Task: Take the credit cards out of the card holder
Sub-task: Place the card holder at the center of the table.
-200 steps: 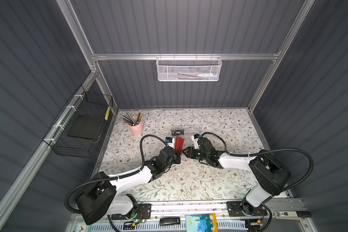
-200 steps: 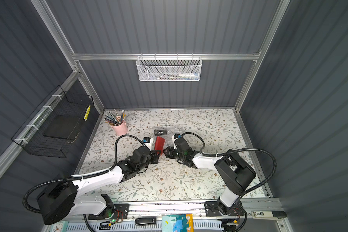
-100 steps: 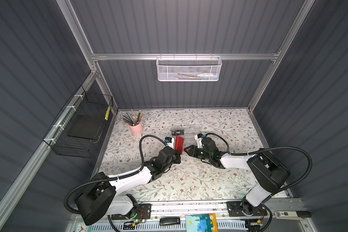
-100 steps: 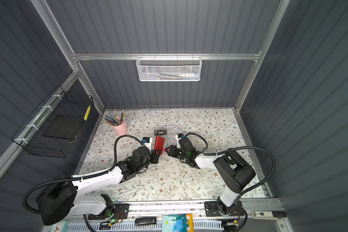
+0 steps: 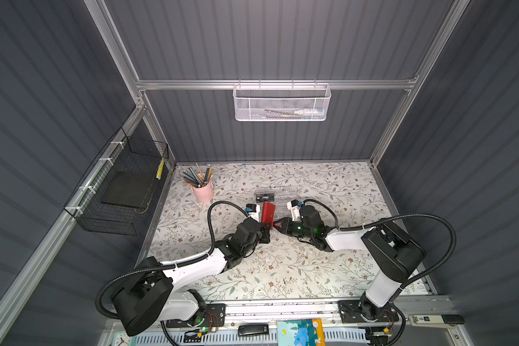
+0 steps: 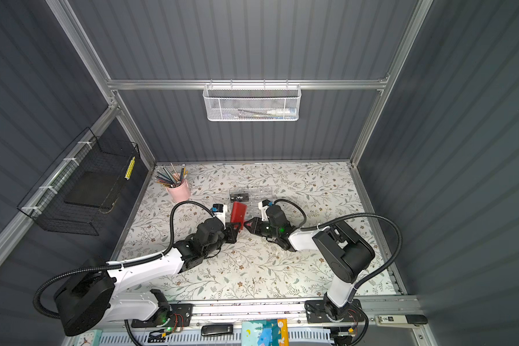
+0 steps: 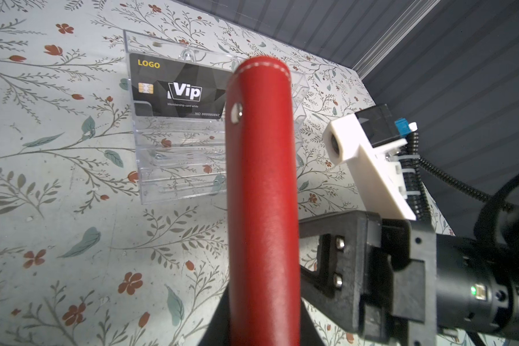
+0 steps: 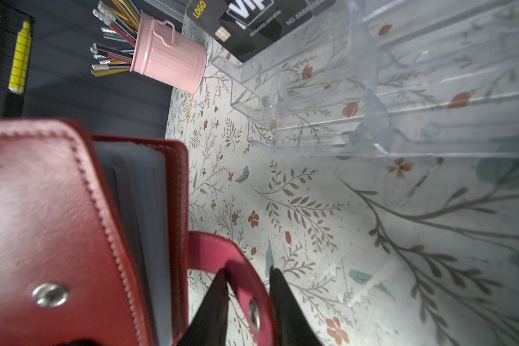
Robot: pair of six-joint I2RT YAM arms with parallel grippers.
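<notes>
**Left claw** (image 7: 264,302): narrow, clamped on the spine end of the red card holder (image 5: 268,211).
**Right claw** (image 8: 247,277): narrow, its fingers still closing around the holder's strap tab (image 8: 216,248), beside the snap button.
**Card holder:** held by the left claw near mid-worktop. It is slightly open with grey sleeves (image 8: 144,185) showing. Any cards inside cannot be made out.
**Credit cards:** one black "Vip" card (image 7: 177,90) sits in the rear slot of a clear rack (image 7: 177,167).
**Nearby:** the rack lies just behind the holder. A pink cup of pencils (image 5: 203,191) stands well off at the back left corner.
**Worktop** (image 5: 282,269): pale floral covering with an aluminium frame at its edges.
**Room:** ribbed grey walls. A black wire basket (image 5: 123,185) hangs on the left wall and a white mesh basket (image 5: 282,103) on the back rail.
**Open room:** bare surface lies between the claws and the arm bases, and toward the right wall.
</notes>
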